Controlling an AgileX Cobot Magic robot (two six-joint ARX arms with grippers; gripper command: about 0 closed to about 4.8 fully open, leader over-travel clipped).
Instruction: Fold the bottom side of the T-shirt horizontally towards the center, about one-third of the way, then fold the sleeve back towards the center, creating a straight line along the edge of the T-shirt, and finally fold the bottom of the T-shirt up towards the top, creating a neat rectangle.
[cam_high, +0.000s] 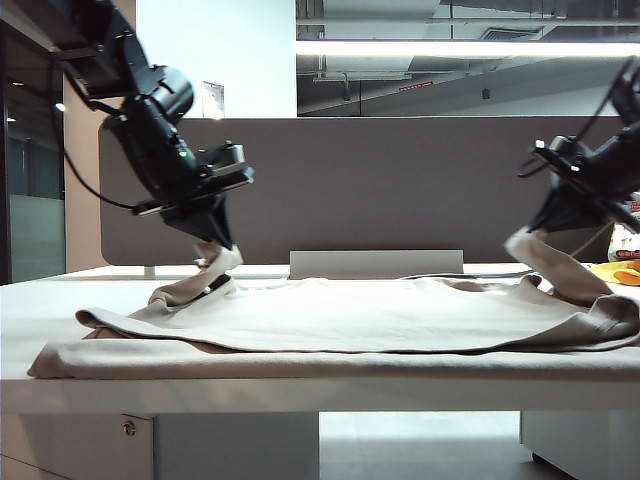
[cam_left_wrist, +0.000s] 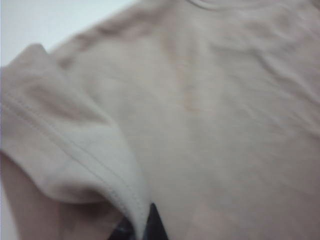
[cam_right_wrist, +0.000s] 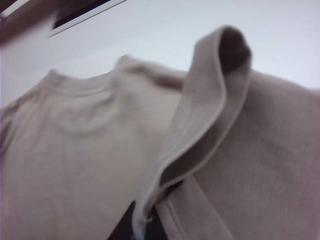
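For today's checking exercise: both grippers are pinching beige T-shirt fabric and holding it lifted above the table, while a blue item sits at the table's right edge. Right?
One detail is wrong: the item at the table's right edge is yellow, as the exterior view shows. The left gripper and right gripper do pinch T-shirt fabric, lifted.

Bright ceiling strip light (cam_high: 465, 48), soft shadows, both wrist views blurred

No legible text, label, brand, number or sign in any view; a paper sheet (cam_high: 212, 100) on the back wall and a red ceiling marking (cam_high: 415, 86) are too small to read.
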